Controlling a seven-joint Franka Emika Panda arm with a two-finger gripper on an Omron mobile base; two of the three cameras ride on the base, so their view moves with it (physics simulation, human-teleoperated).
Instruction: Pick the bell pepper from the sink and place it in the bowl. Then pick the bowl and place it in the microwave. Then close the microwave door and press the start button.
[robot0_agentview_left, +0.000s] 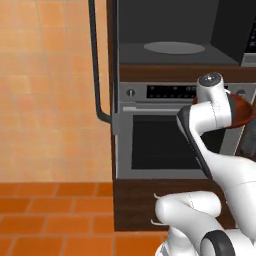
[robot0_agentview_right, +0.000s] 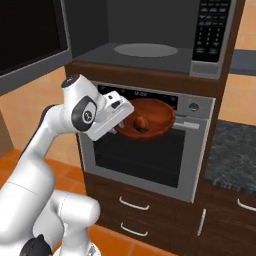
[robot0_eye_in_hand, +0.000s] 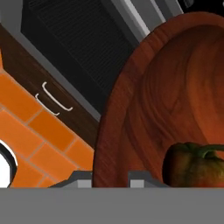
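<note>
The dark red-brown bowl (robot0_agentview_right: 156, 114) hangs in the air in front of the oven, just below the microwave (robot0_agentview_right: 142, 31). My gripper (robot0_agentview_right: 122, 121) is shut on the bowl's near rim (robot0_eye_in_hand: 110, 144), which passes between the two fingertips (robot0_eye_in_hand: 81, 176). The bell pepper (robot0_agentview_right: 142, 123) lies inside the bowl (robot0_eye_in_hand: 175, 87), an orange-red lump with a green stem (robot0_eye_in_hand: 192, 165). The microwave door (robot0_agentview_right: 30, 37) stands swung open to the left, and the cavity with its glass turntable (robot0_agentview_left: 174, 47) is exposed. From the left, my arm hides most of the bowl (robot0_agentview_left: 242, 111). The sink is out of view.
A steel wall oven (robot0_agentview_right: 145, 150) with a dark window sits under the microwave, with wooden drawers (robot0_agentview_right: 132, 205) beneath it. The keypad strip (robot0_agentview_right: 210, 30) flanks the cavity on the right. A dark stone counter (robot0_agentview_right: 235, 150) lies to the right. Orange tiles (robot0_agentview_left: 45, 220) cover the floor.
</note>
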